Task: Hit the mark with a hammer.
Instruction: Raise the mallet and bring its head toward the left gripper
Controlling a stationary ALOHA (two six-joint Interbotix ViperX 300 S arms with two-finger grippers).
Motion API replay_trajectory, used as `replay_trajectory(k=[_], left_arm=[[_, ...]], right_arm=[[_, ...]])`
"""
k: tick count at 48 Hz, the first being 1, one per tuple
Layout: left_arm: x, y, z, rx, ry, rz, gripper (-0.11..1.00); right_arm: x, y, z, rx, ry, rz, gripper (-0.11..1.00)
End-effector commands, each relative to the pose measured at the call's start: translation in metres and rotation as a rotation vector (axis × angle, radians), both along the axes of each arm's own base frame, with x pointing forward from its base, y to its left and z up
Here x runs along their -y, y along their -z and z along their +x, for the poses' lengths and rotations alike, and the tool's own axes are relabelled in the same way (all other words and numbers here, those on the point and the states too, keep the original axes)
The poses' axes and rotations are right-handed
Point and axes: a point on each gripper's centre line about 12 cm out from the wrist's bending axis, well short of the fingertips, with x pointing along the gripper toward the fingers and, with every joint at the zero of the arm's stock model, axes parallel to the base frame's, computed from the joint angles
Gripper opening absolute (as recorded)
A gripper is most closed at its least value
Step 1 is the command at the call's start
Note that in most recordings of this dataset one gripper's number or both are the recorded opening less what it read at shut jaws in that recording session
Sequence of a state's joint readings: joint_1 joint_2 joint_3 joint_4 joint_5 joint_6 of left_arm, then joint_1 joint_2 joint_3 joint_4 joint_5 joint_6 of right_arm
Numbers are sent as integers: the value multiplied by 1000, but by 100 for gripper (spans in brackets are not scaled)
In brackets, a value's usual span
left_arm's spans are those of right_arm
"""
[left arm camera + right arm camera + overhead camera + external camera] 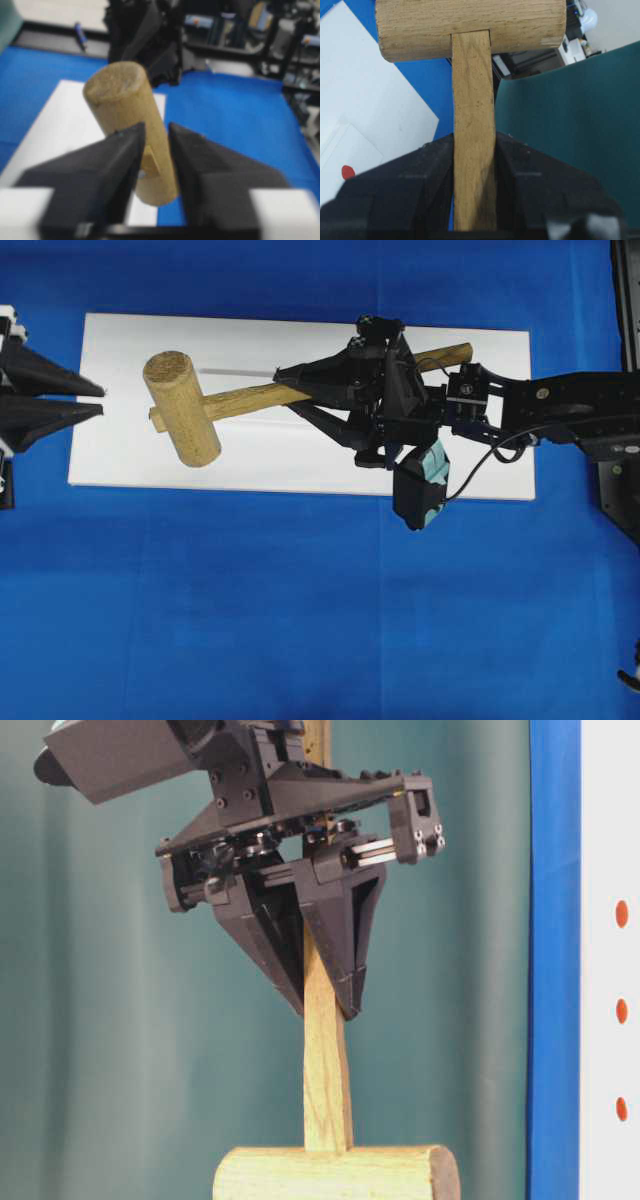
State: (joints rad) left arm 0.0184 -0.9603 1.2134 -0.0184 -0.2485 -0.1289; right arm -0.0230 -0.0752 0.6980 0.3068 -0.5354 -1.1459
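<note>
Blue cloth covers the worktop (300, 620), with a white sheet (120, 450) laid across its far half. All places below are given relative to that sheet.

Grasp: done. The right gripper (300, 388) has its jaws clenched on the handle of the hammer (185, 405), about mid-length — the right wrist view shows wood pressed between both fingers (410, 190), and the table-level view shows the same pinch with the head hanging below. From overhead, the head sits over the sheet's left part and the handle runs toward its upper right edge, its butt poking out past the gripper.

Lift: judged done. The hammer looks clear of the sheet, and the table-level view shows the gap outright.

Left gripper (103, 400): at the sheet's left edge, jaws parted and holding nothing, tips pointing at the head, apart from it.

Mark: a red spot (348, 172) shows on white paper in the right wrist view, off to the side of the handle. I cannot place it on the sheet from overhead — perhaps hidden or too faint.

Left to do: line the head up over the mark, then strike. Roughly half way, by my reading.
</note>
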Motion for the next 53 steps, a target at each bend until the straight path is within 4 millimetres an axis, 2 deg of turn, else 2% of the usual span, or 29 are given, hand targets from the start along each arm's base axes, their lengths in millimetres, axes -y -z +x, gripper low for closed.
replay_trajectory(k=[1,9,13,25,53], left_arm=[[-1,-4,2,13,-4,-26,32],[-1,-2,2,3,-4,-72,80],[-1,-2,2,5,-4,-75,92],[-6,1,10,10,-27,-104,92],[-17,9,73,-20,-65,-149,92]], right_arm=[[1,-27,1,82,8,-1,9],[1,-28,1,84,7,-2,9],[1,-28,1,85,7,-2,9],[1,-29,2,87,8,-1,9],[2,-28,2,81,8,0,9]])
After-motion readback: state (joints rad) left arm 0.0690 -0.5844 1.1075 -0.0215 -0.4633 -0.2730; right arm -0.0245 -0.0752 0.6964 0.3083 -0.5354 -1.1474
